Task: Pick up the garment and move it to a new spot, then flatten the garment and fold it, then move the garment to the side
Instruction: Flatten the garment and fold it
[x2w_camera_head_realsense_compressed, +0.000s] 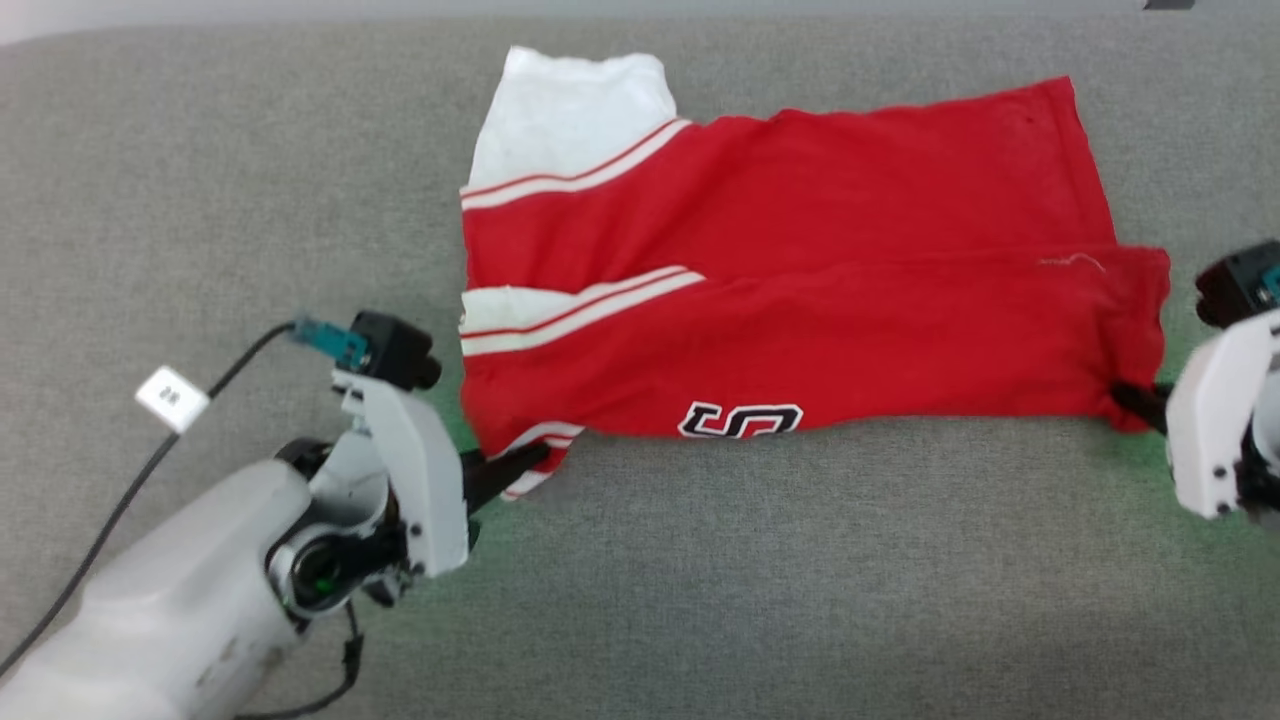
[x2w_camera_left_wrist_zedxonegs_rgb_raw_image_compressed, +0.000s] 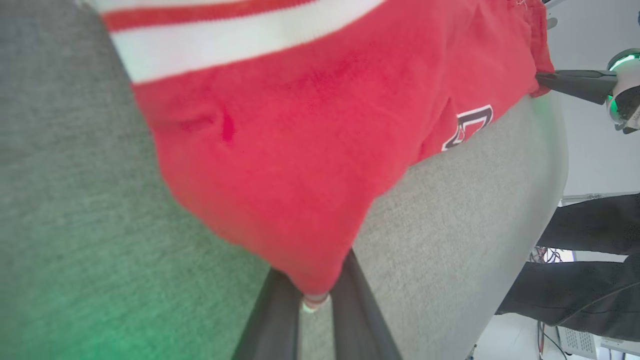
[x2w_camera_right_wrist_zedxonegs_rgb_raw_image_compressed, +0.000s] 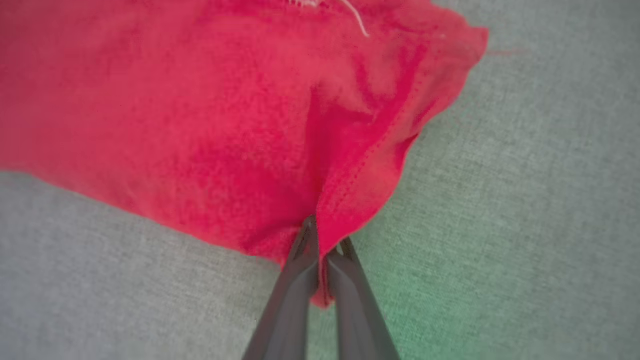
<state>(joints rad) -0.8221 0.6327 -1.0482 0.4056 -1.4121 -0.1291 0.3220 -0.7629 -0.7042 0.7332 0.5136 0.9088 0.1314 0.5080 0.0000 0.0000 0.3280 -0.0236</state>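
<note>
The garment, a red jersey with white sleeves and striped trim, lies folded lengthwise across the grey surface, part of a black white-outlined figure showing at its near edge. My left gripper is shut on the garment's near left corner by the striped trim; the left wrist view has the red cloth pinched between the two dark fingers. My right gripper is shut on the near right corner, where the hem is bunched between its fingers.
The grey fabric surface spreads wide on all sides of the garment. A black cable with a white tag trails from my left wrist. A person's dark trouser legs stand beyond the surface's edge in the left wrist view.
</note>
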